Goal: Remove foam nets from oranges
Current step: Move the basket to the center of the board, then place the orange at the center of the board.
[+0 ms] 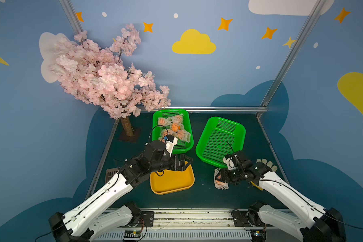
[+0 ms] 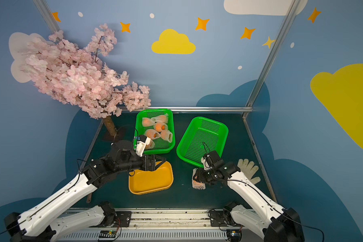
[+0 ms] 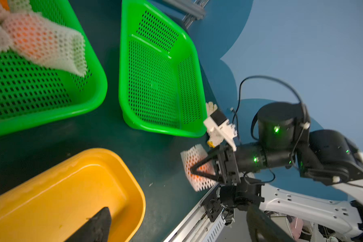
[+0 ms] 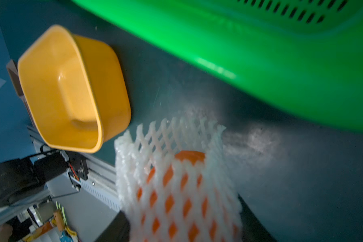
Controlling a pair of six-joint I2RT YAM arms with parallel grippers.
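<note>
Grip secured: right pincer (image 3: 199, 167) clamps one foam net (image 4: 176, 188), orange (image 4: 190, 156) inside, held above the tabletop (image 1: 203, 194) just beside the empty green basket (image 1: 220, 140). Left pincer (image 1: 187, 162) gapes wide (holding nothing) over the yellow tray (image 1: 172, 184). Next, I'd judge, it must pinch the net's free end and pull.

On the table (image 1: 197, 197), an artificial blossom tree (image 1: 127, 125) stands at the far left corner. Right of it, against the far edge, sits a basket (image 1: 182, 145) with netted oranges (image 1: 174, 126) piled in it; a second basket (image 1: 218, 140) lies just beside it to the right. A tray (image 1: 172, 182) rests in front of the first basket, the left gripper (image 1: 188, 164) over its far rim. Right of the tray, before the second basket, one netted orange (image 1: 220, 185) is held above the table in the jaws of the right gripper (image 3: 194, 169). A glove (image 1: 268, 164) lies farther right, near the table's edge.
</note>
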